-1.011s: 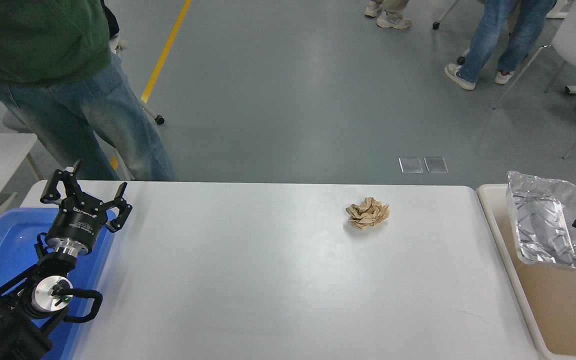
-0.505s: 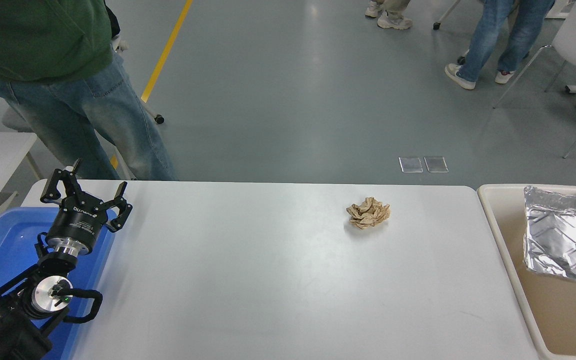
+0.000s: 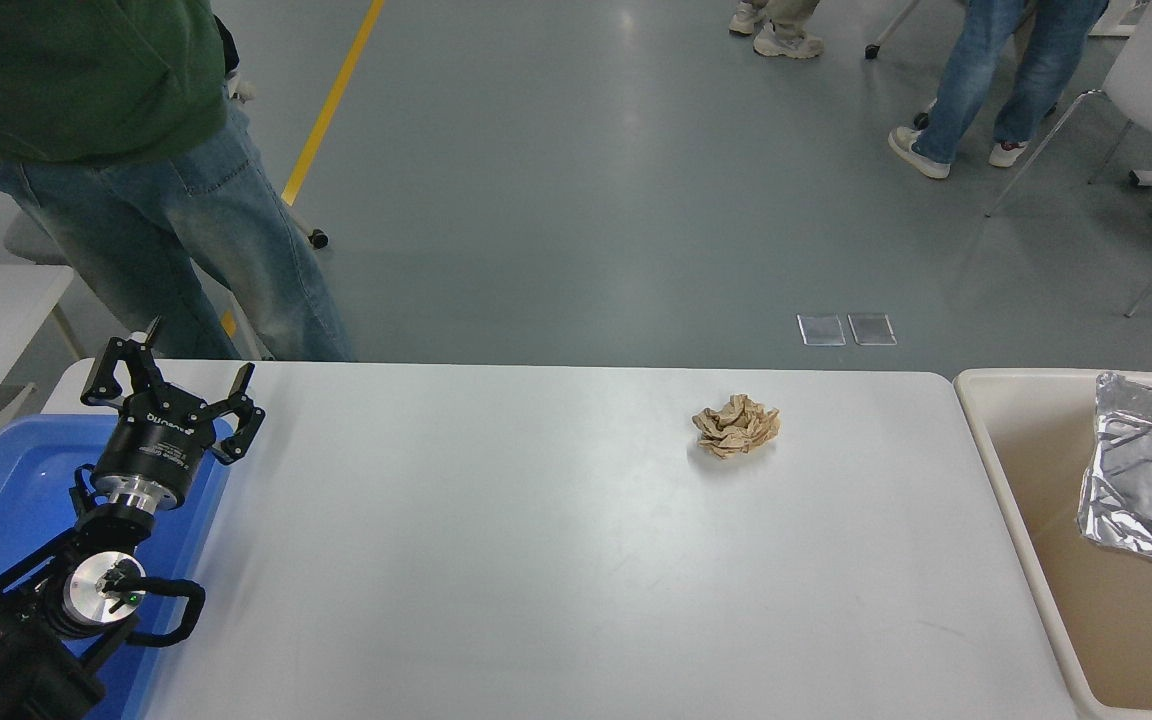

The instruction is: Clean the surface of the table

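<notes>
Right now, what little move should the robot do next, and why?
Probably let the foil tray drop into the beige tub, since it hangs over it at the right edge. The crumpled brown paper still lies on the table, so that likely comes after.

One head view only, set high on the robot's side, facing forward and down across the table surface (image 3: 536, 560). It takes in the full far edge, both far corners, and the grey floor (image 3: 576, 200) beyond, from moderate height.
</notes>
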Robot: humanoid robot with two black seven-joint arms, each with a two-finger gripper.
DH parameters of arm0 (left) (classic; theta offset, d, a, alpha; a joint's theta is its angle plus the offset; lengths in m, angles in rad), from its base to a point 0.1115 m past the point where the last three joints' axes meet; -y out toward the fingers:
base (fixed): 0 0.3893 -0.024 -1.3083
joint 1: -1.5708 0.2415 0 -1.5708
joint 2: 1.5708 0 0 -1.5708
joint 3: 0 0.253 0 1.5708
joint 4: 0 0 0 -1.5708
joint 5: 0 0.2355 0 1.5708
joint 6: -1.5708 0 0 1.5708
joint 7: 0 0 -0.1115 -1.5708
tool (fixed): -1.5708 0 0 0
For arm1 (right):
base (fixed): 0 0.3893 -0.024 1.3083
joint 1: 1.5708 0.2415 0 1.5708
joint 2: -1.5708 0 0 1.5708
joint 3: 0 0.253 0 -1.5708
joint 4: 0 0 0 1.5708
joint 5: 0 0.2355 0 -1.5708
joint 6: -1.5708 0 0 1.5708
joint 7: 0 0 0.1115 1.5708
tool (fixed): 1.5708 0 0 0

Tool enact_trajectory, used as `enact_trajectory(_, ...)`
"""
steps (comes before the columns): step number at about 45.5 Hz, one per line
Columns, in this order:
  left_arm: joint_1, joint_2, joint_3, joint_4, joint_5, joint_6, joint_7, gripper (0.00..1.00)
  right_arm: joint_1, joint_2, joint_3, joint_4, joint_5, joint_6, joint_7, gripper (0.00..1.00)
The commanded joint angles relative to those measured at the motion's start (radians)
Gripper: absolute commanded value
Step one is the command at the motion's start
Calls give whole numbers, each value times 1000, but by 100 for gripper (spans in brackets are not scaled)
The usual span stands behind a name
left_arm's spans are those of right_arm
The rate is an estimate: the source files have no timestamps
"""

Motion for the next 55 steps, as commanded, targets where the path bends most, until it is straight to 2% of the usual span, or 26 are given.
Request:
enact_trajectory(1,0,0,0,0,0,0,0,99,-8,3,-2,-6,25,-8,-14,0)
enact_trajectory(16,0,0,0,0,0,0,0,99,-13,3,1,-6,38,-8,-26,0)
enact_trajectory(20,0,0,0,0,0,0,0,99,-13,3,1,-6,54,-8,-52,19)
enact_trajectory(21,0,0,0,0,0,0,0,99,-13,3,1,-6,62,-8,-57,25)
enact_trajectory(22,0,0,0,0,0,0,0,99,-13,3,1,-6,68,-8,-58,36)
enact_trajectory(23,0,0,0,0,0,0,0,99,-13,1,1,-6,77,-8,-60,50)
enact_trajectory(24,0,0,0,0,0,0,0,99,-12,1,-1,-6,83,-6,-60,69)
enact_trajectory(25,0,0,0,0,0,0,0,99,-12,1,-1,-6,91,-5,-61,100)
enact_trajectory(41,0,0,0,0,0,0,0,99,-21,-1,7,-7,212,-8,-69,100)
enact_trajectory(55,0,0,0,0,0,0,1,99,-22,-2,8,-7,219,-8,-69,100)
